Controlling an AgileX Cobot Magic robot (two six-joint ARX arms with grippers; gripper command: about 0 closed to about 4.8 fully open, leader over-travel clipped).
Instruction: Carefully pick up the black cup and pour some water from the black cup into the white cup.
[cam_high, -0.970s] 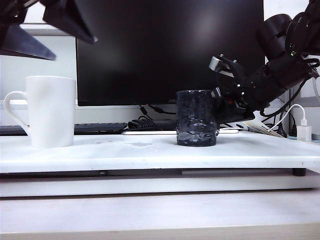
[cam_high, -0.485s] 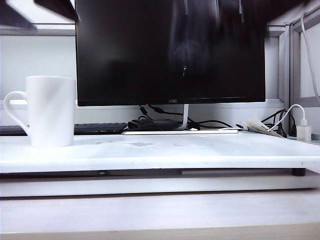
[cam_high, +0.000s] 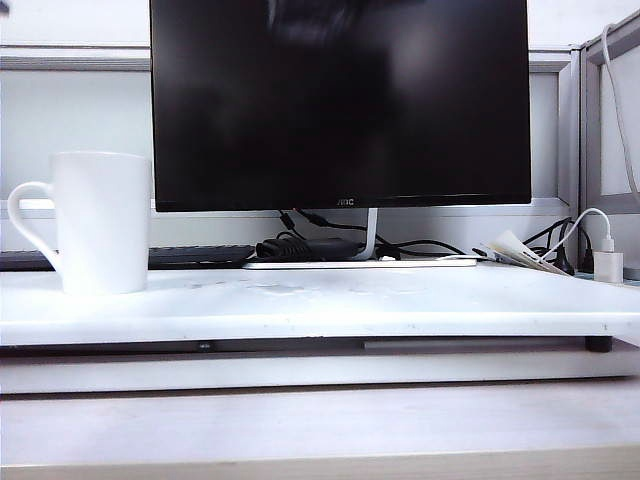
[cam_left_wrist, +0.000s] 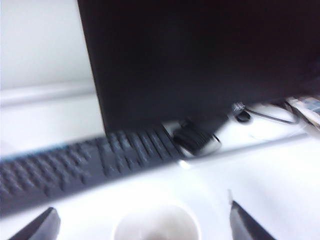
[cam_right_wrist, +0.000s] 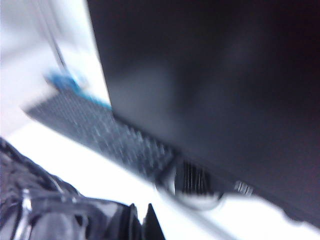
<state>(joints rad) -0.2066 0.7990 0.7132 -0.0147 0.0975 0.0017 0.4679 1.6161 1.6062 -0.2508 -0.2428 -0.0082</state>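
the white cup (cam_high: 103, 222) is seen standing upright on the white counter (cam_high: 330, 305) at the left of the exterior view, its loop handle turned outward to the left; no arm is shown in that view. a dark monitor (cam_high: 340, 100) is set behind the counter, with a black keyboard (cam_high: 190, 256) and a bundle of cables (cam_high: 305, 246) beneath it, and a white charger (cam_high: 607, 265) is plugged in at the far right

in the left wrist view the left hand (cam_left_wrist: 142, 225) is held wide open above the white cup (cam_left_wrist: 156, 222), whose round rim is seen between the two dark fingertips (cam_left_wrist: 37, 227); nothing is gripped. the keyboard (cam_left_wrist: 75, 167) and the monitor (cam_left_wrist: 200, 60) are seen beyond, blurred

in the right wrist view the right hand (cam_right_wrist: 141, 220) is closed, its tips pressed together on the handle of the black cup (cam_right_wrist: 45, 210), which is gripped and lifted off the counter. the bumpy dark glass is seen close to the camera. whether water is inside cannot be told from the blurred picture
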